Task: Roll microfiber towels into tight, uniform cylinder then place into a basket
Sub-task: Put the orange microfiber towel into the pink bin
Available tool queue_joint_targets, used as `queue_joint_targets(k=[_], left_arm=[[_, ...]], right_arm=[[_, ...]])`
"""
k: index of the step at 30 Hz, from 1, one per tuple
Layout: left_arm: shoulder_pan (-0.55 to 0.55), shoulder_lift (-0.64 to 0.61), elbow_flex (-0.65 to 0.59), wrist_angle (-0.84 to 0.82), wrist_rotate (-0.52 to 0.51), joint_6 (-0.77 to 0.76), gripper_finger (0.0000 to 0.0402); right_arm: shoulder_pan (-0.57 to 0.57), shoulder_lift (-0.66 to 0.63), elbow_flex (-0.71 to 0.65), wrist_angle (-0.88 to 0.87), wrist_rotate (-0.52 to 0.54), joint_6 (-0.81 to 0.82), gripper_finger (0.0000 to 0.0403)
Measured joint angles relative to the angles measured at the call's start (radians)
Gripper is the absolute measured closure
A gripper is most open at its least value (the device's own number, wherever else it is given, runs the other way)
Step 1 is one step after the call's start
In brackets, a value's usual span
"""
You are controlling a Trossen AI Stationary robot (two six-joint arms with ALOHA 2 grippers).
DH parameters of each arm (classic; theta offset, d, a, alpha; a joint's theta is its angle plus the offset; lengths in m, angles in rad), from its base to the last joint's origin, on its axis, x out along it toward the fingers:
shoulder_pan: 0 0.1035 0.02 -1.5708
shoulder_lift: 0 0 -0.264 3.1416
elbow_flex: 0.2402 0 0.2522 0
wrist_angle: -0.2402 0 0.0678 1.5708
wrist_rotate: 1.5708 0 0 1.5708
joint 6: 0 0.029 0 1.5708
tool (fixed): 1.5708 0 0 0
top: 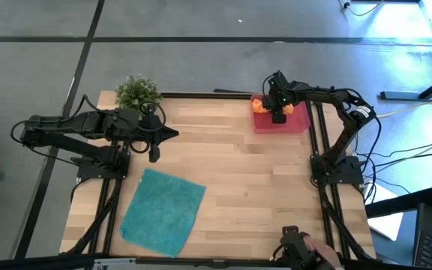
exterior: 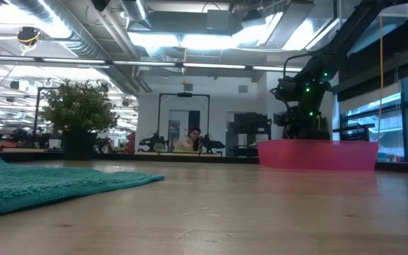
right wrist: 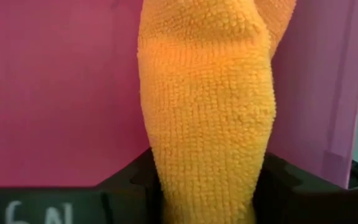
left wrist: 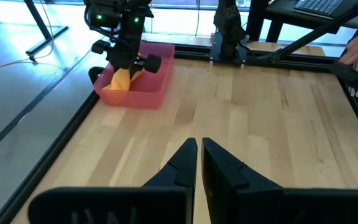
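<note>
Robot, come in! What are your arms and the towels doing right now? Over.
Right gripper down in the basket, jaws either side of the rolled orange towel. Left gripper shut, waiting mid-table. Teal towel flat, unrolled. Nothing in the way.

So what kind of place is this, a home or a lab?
Most likely a robotics lab or open workshop: exposed ceiling ducts, more equipment benches behind, and two robot arms mounted on a wooden table.

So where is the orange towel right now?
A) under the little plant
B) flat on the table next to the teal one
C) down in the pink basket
C: the rolled orange towel sits inside the pink basket at the table's far corner, with the right gripper over it.
</note>
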Motion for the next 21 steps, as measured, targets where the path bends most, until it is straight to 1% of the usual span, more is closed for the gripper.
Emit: queue_joint_targets(k=[6, 8, 11, 13, 18, 21], left_arm=[[0.0, 0.0, 0.0, 0.0, 0.0, 0.0, 0.0388], [0.0, 0.0, 0.0, 0.0, 0.0, 0.0, 0.0388], [0.0, 0.0, 0.0, 0.0, 0.0, 0.0, 0.0388], [0.0, 0.0, 0.0, 0.0, 0.0, 0.002, 0.0388], [0.001, 0.0, 0.0, -0.002, -0.011, 0.002, 0.0388], [0.001, 0.012, 0.0, -0.004, -0.072, 0.003, 0.0388]], right_arm=[[0.0, 0.0, 0.0, 0.01, 0.008, 0.014, 0.0232], [0.001, 0.0, 0.0, 0.035, 0.054, 0.031, 0.0225], [0.001, 0.0, 0.002, 0.035, 0.107, 0.006, 0.0217], [0.001, 0.0, 0.002, 0.029, 0.107, 0.001, 0.0215], [0.001, 0.0, 0.002, 0.029, 0.07, 0.0, 0.0214], [0.001, 0.0, 0.002, 0.029, 0.068, -0.001, 0.0214]])
